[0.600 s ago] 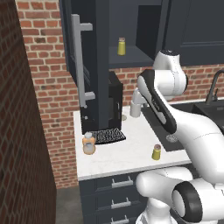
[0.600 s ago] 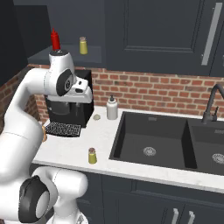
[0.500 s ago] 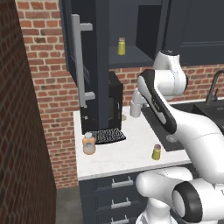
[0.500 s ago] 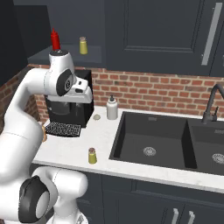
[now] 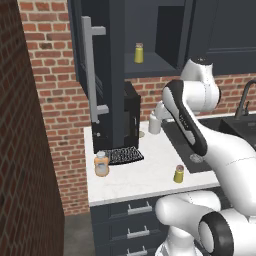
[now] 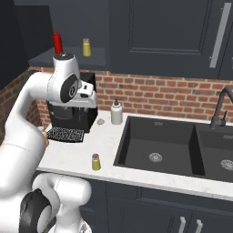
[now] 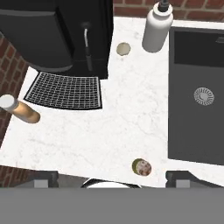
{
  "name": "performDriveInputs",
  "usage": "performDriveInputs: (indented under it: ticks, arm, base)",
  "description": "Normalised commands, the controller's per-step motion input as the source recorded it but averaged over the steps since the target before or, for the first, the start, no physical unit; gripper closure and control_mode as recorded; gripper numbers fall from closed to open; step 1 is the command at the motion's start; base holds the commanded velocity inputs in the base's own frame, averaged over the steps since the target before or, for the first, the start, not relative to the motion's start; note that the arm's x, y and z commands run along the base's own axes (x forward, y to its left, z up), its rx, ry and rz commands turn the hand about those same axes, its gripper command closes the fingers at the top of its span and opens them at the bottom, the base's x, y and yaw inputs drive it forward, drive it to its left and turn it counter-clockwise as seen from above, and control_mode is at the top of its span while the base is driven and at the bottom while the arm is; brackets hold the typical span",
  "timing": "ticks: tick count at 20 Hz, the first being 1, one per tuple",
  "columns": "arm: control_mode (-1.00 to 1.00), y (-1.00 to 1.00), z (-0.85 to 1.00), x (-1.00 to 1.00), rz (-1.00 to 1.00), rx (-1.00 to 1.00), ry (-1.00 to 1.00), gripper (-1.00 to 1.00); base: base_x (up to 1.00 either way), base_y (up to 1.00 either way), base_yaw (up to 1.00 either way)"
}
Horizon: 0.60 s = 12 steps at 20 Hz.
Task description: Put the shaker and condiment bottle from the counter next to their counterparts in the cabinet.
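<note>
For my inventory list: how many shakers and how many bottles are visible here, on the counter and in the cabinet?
Shakers: 2 (counter, cabinet)
Bottles: 3 (orange, white, red)
Total: 5

The light was even and soft, with no clear source and no glare. The counter (image 7: 118,122) below the gripper rendered bright and crisp, its marble veining sharp. No visible shadows lay beside the shaker (image 7: 141,167) just ahead of the fingertips or by the white bottle (image 7: 156,30) far beyond them. The cabinet (image 5: 150,45) interior above the arm was dim, though the pale-yellow shaker (image 5: 139,52) inside stayed legible. The sink (image 6: 159,145) to the arm's right read as flat dark grey. Edges looked slightly jagged and soft in both base views; no lens bending showed at the borders.
</note>
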Motion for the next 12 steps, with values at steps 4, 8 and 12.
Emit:
performDriveInputs:
  ticks: [4,8,12]
  arm:
    - [-1.00,-0.09,-0.14,-0.27,0.21,0.02,-0.29,-1.00]
    - [-1.00,-0.03,-0.23,-0.41,0.26,0.00,-0.43,-1.00]
    - [-1.00,0.00,-0.37,-0.38,0.27,0.05,-0.42,-1.00]
  base:
    - [0.00,0.00,0.00]
    - [0.00,0.00,0.00]
    - [0.00,0.00,0.00]
